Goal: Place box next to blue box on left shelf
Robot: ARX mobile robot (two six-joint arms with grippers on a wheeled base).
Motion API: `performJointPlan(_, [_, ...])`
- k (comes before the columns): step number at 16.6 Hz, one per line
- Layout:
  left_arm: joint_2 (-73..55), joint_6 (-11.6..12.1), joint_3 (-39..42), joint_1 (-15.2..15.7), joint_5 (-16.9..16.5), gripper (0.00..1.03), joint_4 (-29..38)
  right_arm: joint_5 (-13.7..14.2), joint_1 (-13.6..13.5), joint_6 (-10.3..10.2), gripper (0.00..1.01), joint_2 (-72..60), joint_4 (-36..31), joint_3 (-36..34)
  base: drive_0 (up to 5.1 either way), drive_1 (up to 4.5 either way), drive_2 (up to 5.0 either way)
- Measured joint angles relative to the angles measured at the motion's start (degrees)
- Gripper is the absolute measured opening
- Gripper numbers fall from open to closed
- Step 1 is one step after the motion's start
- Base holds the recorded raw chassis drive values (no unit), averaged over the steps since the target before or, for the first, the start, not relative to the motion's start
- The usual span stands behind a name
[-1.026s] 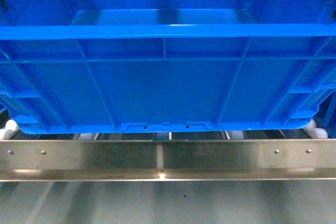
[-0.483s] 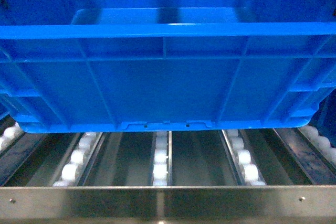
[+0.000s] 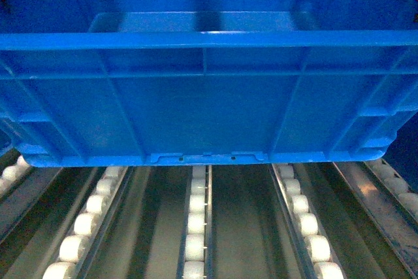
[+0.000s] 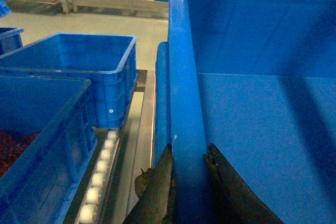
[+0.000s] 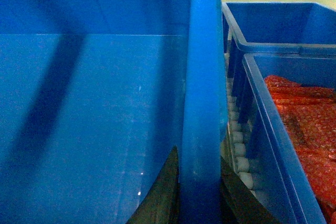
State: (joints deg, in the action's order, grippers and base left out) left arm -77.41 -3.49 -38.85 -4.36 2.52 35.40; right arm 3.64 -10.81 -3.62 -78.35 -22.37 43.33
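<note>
Jaws of both grippers clamp box [image 3: 196, 109] rim.

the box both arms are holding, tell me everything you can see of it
The box is a large bright-blue open-top plastic crate with ribbed outer walls, a thick rim and a smooth, empty inside. It hangs level above the shelf's pale rollers. The left end effector clamps its left rim, the right end effector its right rim.

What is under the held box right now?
Under the box, the shelf's metal channels and white roller rows run back beneath it. Farther back they are hidden by the box.
</note>
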Motion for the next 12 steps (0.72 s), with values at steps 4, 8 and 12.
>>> performJointPlan(4, [0.0, 0.0, 0.0, 0.0, 0.0, 0.09, 0.0, 0.0, 0.0, 0.0, 0.1, 0.0, 0.0, 0.0, 0.0, 0.0, 0.0])
performJointPlan(8, [0.0, 0.0, 0.0, 0.0, 0.0, 0.09, 0.0, 0.0, 0.0, 0.0, 0.1, 0.0, 0.0, 0.0, 0.0, 0.0, 0.0])
performJointPlan(12, [0.0, 0.0, 0.0, 0.0, 0.0, 0.09, 0.0, 0.0, 0.0, 0.0, 0.1, 0.0, 0.0, 0.0, 0.0, 0.0, 0.0])
